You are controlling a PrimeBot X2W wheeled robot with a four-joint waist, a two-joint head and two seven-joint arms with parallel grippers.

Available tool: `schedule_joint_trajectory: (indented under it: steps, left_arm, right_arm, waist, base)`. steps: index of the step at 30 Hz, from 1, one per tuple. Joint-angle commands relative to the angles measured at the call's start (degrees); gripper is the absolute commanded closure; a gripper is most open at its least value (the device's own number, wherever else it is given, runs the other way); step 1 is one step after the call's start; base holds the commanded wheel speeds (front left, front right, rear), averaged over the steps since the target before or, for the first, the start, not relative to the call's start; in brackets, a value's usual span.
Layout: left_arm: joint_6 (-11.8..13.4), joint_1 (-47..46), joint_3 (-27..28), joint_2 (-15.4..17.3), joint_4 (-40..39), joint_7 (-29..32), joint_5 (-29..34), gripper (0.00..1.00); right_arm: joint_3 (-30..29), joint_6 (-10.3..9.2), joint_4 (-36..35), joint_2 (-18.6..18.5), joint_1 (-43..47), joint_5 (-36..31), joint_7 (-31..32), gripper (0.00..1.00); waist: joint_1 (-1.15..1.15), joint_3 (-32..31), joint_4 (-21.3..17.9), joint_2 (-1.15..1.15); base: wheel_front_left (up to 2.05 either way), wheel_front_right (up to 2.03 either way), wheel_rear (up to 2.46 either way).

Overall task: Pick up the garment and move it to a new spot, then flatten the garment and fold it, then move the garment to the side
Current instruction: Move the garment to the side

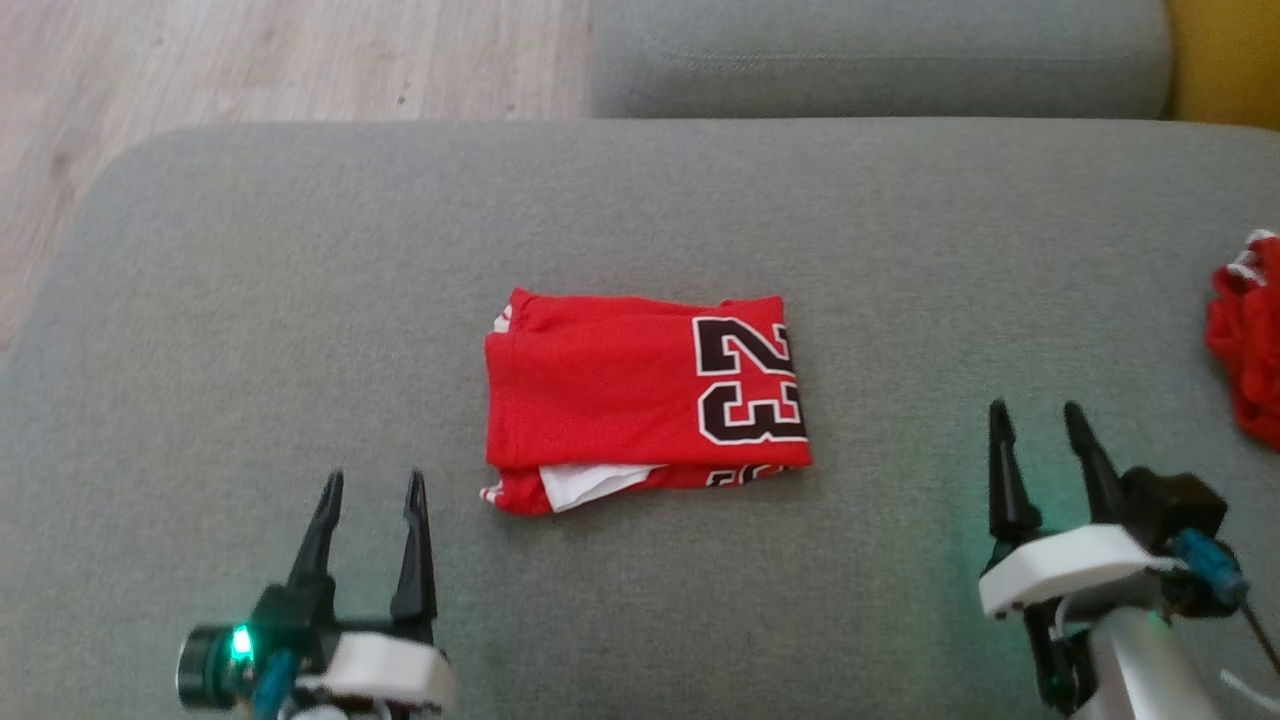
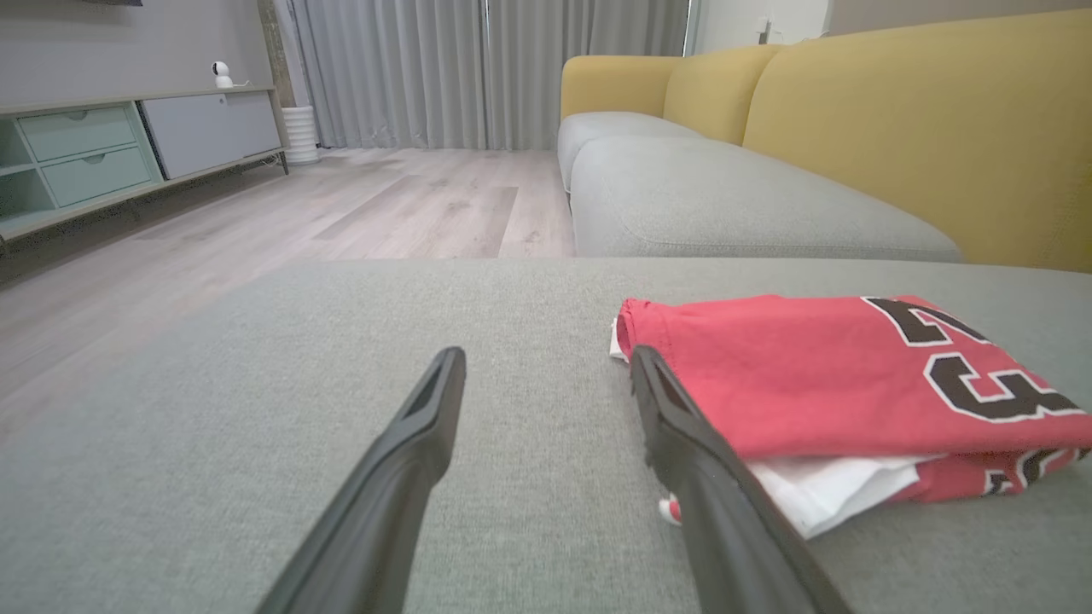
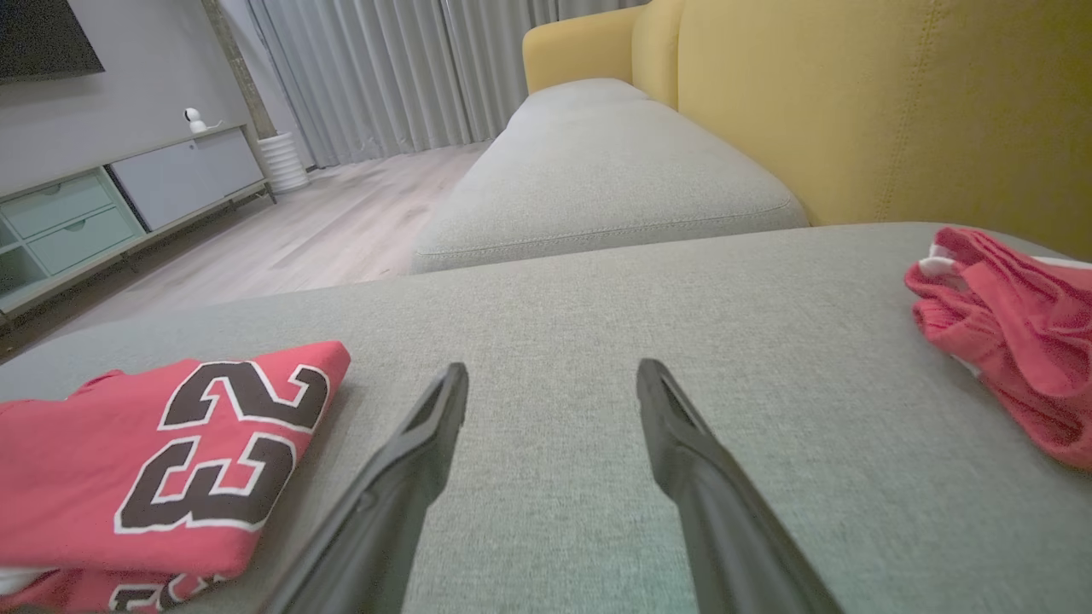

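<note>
The garment (image 1: 645,400) is a red jersey with a black "23", folded into a neat rectangle in the middle of the grey cushion (image 1: 300,300); a white inner layer peeks out at its near edge. The left wrist view has the garment (image 2: 836,384) just right of my fingers, and the right wrist view has the garment (image 3: 162,460) at the lower left. My left gripper (image 1: 372,482) stands open near the garment's near-left corner, holding nothing. My right gripper (image 1: 1036,412) hovers open to the garment's right, well apart from it and empty.
A second red garment (image 1: 1250,345) lies crumpled at the cushion's right edge, also in the right wrist view as a red heap (image 3: 1015,324). A further grey seat cushion (image 1: 880,55) and yellow backrest (image 3: 870,102) lie beyond. Wooden floor (image 1: 250,60) is at the far left.
</note>
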Motion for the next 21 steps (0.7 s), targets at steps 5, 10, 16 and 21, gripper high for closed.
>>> schedule_joint_trajectory:
  steps: [5, 10, 16, 21]
  left_arm:
    - [0.7, 1.6, 2.9, 0.2, -1.2, -0.3, 0.1, 0.0]
    - [0.4, 1.3, 2.4, 0.2, -1.3, -0.3, -0.2, 0.0]
    - [-0.5, -0.4, 0.3, 0.2, -1.8, -0.3, -0.7, 0.0]
    - [-1.2, -1.7, -2.2, 0.2, -2.4, -0.3, -1.2, 0.0]
  right_arm:
    - [3.4, 0.37, -1.5, 0.0, 0.8, 0.3, -0.4, 0.0]
    - [3.8, 0.37, -1.3, 0.0, 0.6, 0.7, -0.4, 0.0]
    - [7.0, 0.37, 0.7, 0.0, -2.1, 2.7, -0.4, 0.0]
    - [9.7, 0.37, 4.4, 0.0, -7.3, 5.0, -0.4, 0.0]
  waist:
    - [0.0, -1.5, -1.6, 0.0]
    - [0.0, -0.8, -0.8, 0.0]
    - [0.0, 1.2, 2.2, 0.0]
    - [0.0, 3.1, 6.4, 0.0]
  base:
    - [0.0, 0.0, 0.0]
    - [0.0, 0.0, 0.0]
    - [0.0, 0.0, 0.0]
    - [0.0, 0.0, 0.0]
